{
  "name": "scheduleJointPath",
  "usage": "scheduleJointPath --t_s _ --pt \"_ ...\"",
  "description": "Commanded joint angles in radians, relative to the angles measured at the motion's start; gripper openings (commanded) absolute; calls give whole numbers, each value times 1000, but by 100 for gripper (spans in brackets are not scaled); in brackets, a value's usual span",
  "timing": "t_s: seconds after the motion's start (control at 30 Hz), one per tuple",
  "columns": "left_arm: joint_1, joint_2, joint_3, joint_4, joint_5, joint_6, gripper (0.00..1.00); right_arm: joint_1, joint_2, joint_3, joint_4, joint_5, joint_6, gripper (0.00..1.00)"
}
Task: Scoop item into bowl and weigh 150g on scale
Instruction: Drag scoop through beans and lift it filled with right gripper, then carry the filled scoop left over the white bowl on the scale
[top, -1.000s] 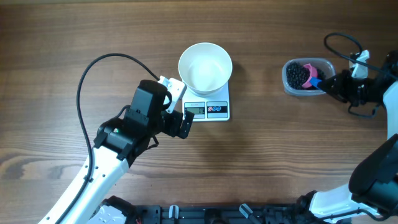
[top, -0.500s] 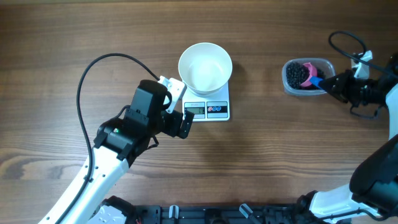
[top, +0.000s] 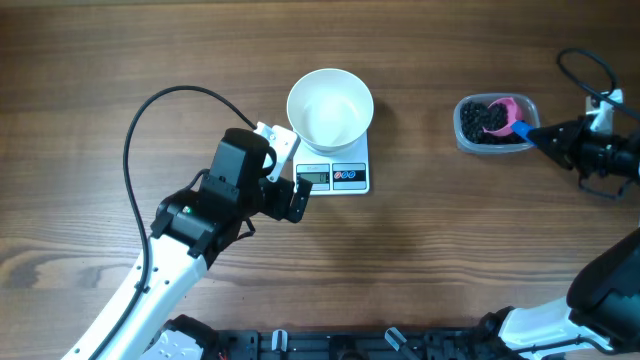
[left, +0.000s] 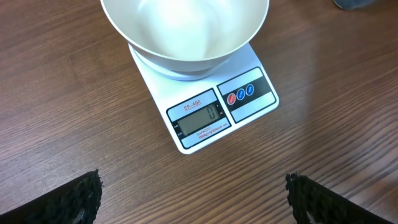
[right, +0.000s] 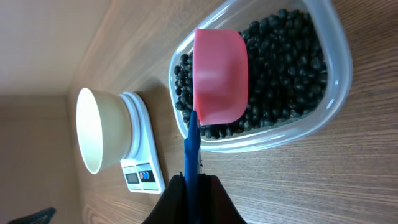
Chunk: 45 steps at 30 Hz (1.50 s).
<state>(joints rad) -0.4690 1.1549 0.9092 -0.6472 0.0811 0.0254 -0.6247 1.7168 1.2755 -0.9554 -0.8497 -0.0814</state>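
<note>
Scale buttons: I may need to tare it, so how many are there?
3, both on the scale: the red button next to the display, the two blue buttons just past it.

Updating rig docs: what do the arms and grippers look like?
White lower links and black wrists on both left arm and right arm, each with a looping black cable. Small green mark on the left. The left gripper is black with a white part and textured pads; the right gripper is black.

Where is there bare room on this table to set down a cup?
Bare wood lies between the scale and the tub, and beyond the bowl. Crowded: left of the scale, by the left arm; right of the tub, by the right gripper.
</note>
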Motion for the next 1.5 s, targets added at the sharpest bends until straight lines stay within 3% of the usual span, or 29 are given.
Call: scheduleJointPath --t_s 0.0,0.33,0.77,1.1,1.47 --pt "1 -10 1 0 19 20 100 -47 15 -8 -6 -121 2 4" --pt "1 -10 1 0 19 20 100 -147 15 -8 -34 -375 3 4" --pt "1 -10 1 0 19 20 100 -116 15 -8 -55 -649 68 4" --pt "1 -10 1 0 19 20 100 132 15 -8 -11 -677 240 4" --pt "1 -10 1 0 19 20 100 454 14 -6 463 -486 603 5"
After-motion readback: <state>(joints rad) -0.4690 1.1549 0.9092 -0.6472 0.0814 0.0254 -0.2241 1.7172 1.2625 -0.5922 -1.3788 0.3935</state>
